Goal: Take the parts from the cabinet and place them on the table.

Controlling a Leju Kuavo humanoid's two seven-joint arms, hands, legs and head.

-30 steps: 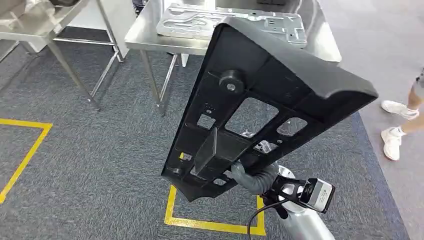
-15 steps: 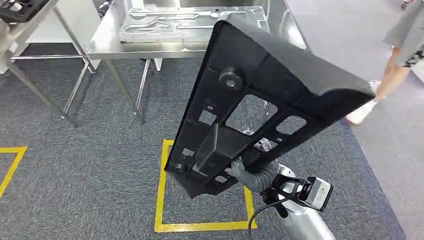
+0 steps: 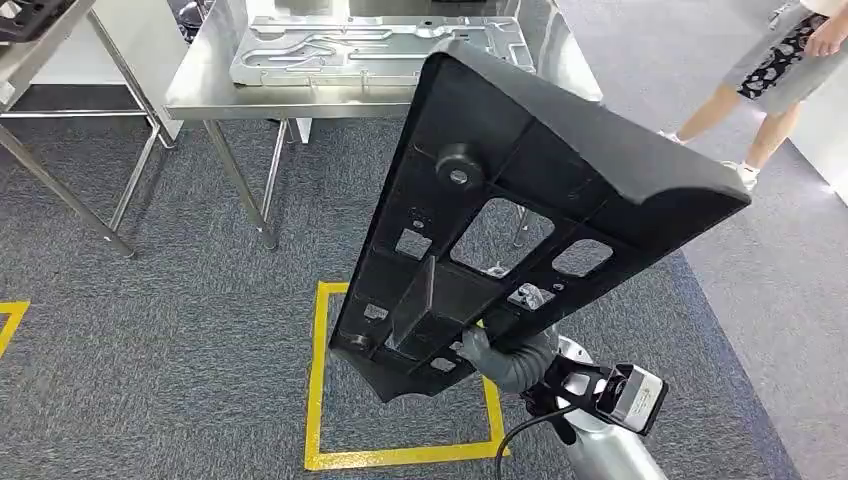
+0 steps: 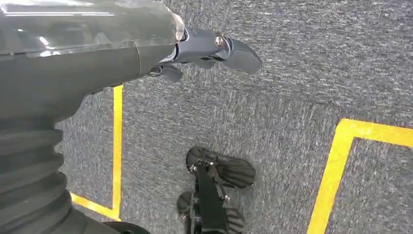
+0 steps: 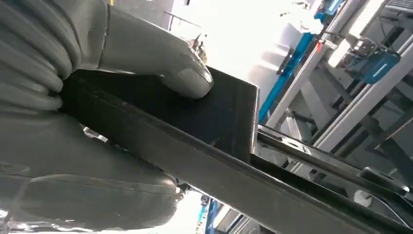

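Note:
My right hand (image 3: 503,356) grips the lower end of a large black plastic panel (image 3: 520,200) with several cut-outs and a round boss. I hold it up, tilted, in the middle of the head view. In the right wrist view the thumb (image 5: 187,78) presses on a black rib of the panel (image 5: 214,114), and the fingers show below its edge. A steel table (image 3: 270,98) stands ahead, beyond the panel, with a flat silver metal part (image 3: 330,45) lying on it. My left hand (image 4: 209,48) hangs over the carpet with its fingers apart, holding nothing.
A yellow taped square (image 3: 320,380) marks the grey carpet under the panel. A second steel table's legs (image 3: 60,190) stand at the far left. A person (image 3: 770,70) walks at the upper right, on the smooth floor beside the carpet.
The whole picture has shifted as the camera moved: the steel table now lies further left and the yellow square is more centred. The person has walked further off. The panel stays in my right hand.

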